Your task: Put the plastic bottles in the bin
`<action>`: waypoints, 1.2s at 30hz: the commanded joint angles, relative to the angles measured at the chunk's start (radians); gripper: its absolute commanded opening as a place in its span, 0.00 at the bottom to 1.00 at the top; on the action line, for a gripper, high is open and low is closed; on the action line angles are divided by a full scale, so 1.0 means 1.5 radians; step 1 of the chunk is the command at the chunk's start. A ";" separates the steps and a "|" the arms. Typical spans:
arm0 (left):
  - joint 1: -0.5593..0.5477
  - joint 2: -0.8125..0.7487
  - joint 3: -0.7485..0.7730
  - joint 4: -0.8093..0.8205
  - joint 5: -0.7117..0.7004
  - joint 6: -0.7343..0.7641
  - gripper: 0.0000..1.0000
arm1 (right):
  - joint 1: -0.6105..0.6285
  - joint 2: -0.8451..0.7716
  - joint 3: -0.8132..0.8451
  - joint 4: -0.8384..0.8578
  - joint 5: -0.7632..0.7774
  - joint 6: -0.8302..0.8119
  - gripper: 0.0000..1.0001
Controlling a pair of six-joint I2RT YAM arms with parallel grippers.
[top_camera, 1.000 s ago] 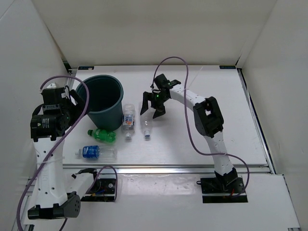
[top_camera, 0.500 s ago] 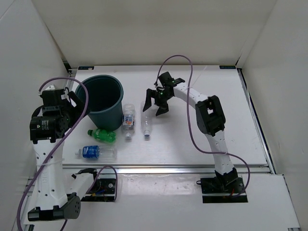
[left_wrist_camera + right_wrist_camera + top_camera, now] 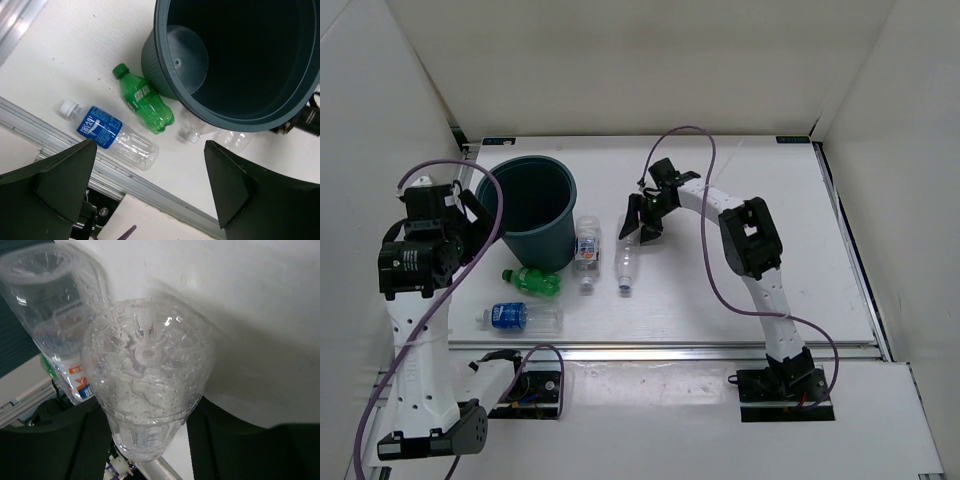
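Observation:
The dark teal bin [image 3: 542, 240] stands at the back left; its rim [image 3: 210, 107] fills the upper right of the left wrist view. Right of it lie the white-red labelled bottle [image 3: 586, 250] and the plain clear bottle [image 3: 626, 262]. My right gripper [image 3: 640, 224] is shut on the plain bottle's base end [image 3: 147, 375], a dark finger on each side, with the labelled bottle [image 3: 55, 335] alongside. The green bottle [image 3: 532, 281] [image 3: 144, 99] and the blue-label bottle [image 3: 523, 317] [image 3: 111, 137] lie in front of the bin. My left gripper [image 3: 150, 195] hangs open above them, left of the bin.
A metal rail [image 3: 700, 350] runs along the table's near edge. White walls close in the back and both sides. A purple cable [image 3: 715, 270] loops from the right arm over the table.
My right gripper, open above the plain clear bottle's base, has come down and shut on it. The left arm has barely shifted and stays open.

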 commanded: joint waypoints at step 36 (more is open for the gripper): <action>-0.008 -0.198 -0.121 0.217 0.006 0.050 1.00 | 0.187 -0.255 0.291 0.200 0.434 -0.132 1.00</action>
